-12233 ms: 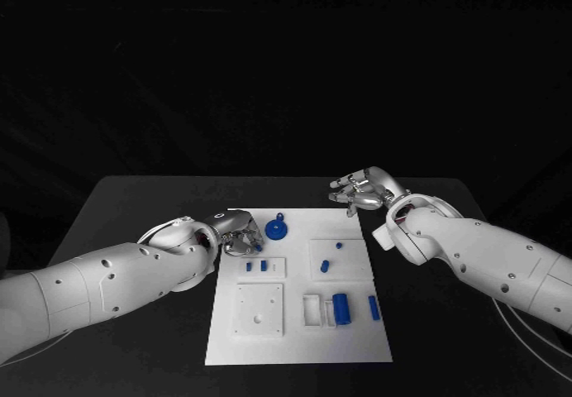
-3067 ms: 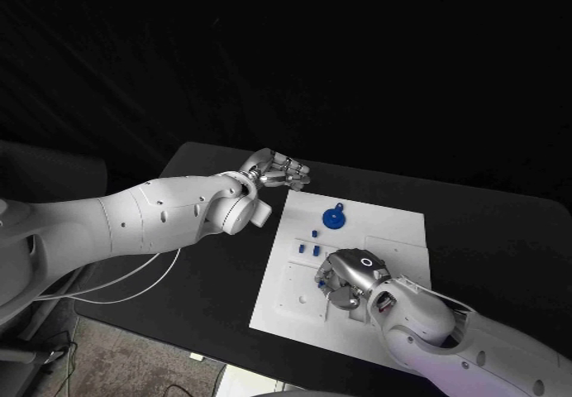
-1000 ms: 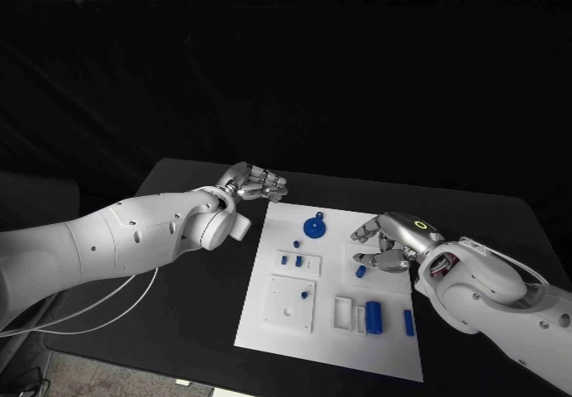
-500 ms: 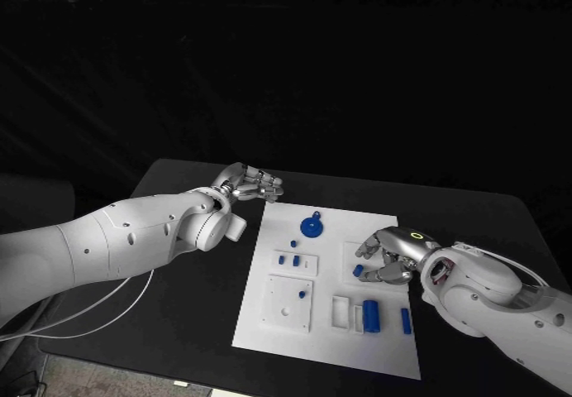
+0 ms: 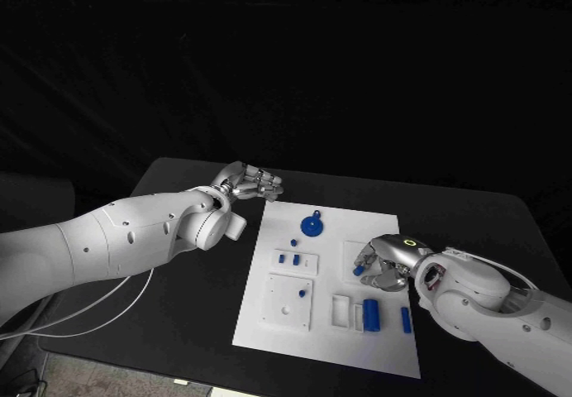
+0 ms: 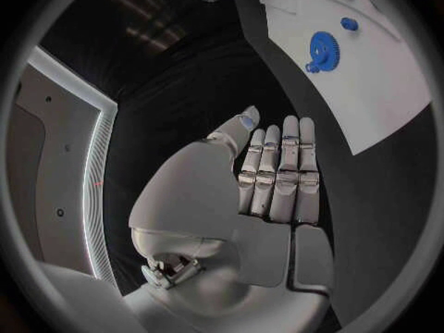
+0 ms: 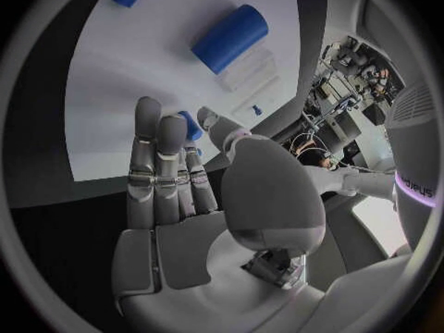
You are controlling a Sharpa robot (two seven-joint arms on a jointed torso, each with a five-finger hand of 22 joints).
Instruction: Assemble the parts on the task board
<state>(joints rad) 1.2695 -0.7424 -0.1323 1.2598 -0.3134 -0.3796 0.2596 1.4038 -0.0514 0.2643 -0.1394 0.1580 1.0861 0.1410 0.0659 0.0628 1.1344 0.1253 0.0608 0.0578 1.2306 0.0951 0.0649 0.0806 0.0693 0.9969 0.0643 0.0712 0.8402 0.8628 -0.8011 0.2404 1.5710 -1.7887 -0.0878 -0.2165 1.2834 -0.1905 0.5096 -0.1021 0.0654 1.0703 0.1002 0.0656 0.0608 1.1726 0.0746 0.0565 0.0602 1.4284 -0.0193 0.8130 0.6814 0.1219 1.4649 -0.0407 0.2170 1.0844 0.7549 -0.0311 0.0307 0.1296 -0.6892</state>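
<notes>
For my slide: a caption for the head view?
Right hand reaches a small blue part on the white board; left hand waits.

Blue parts (image 5: pixel 373 314) lie scattered on the white task board (image 5: pixel 334 351)

Task board (image 5: pixel 274 331) mid-table (image 5: pixel 178 178); left hand (image 5: pixel 250 182) beyond its far-left corner, right hand (image 5: pixel 383 263) over its right edge.

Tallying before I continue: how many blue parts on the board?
8: gear and small part far end; two pegs mid-left; small part on square plate; part at the right hand; cylinder and bar near end. Hand may hide more.
</notes>
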